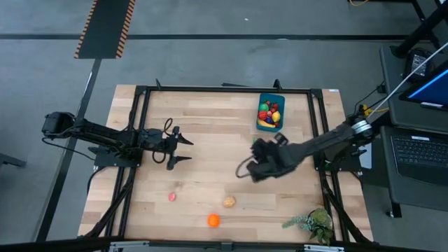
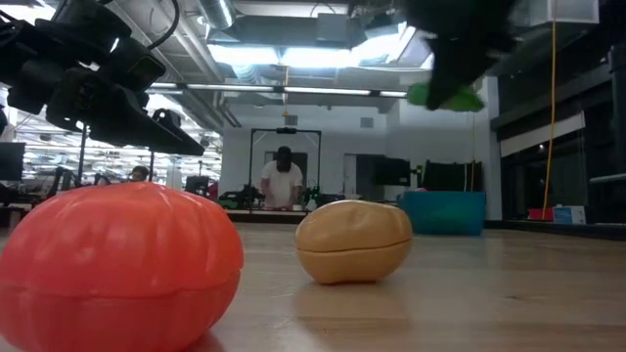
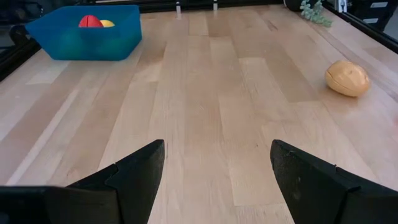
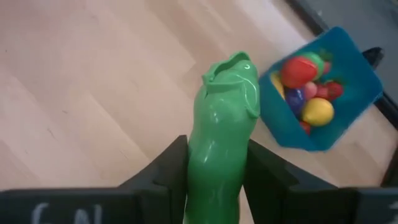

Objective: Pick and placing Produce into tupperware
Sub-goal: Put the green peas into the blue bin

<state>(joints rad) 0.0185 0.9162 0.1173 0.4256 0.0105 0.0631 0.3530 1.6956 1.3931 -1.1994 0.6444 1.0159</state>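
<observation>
Green cucumber (image 4: 222, 130): clamped between the two dark fingers of the right gripper (image 4: 214, 171), held off the table, its stalk end poking out well ahead of the fingertips. Likely light, hard, glossy plastic; probably slippery and round in section, so prone to swivel or slide if pinched lightly. Gripped low on the body, leaving a long free end; a hold nearer the middle would probably steady it.

Blue tupperware (image 4: 348, 56): ahead of the right gripper and off to one side, near but not yet beneath the cucumber. Already crowded with red, yellow, purple and green produce (image 4: 308, 93), so little room left; a long piece may have to lie on top of the heap and could roll out.

Nothing between the gripper and the container but bare table (image 1: 210, 119).

Behind the right gripper, toward the table's near edge: tan piece (image 1: 229, 201), orange piece (image 1: 213, 220), small pink piece (image 1: 172, 197), all untouched; leafy sprig (image 1: 311, 222) at the corner.

Left gripper (image 1: 183, 149): fingers spread wide, empty, waiting well apart across the table.
</observation>
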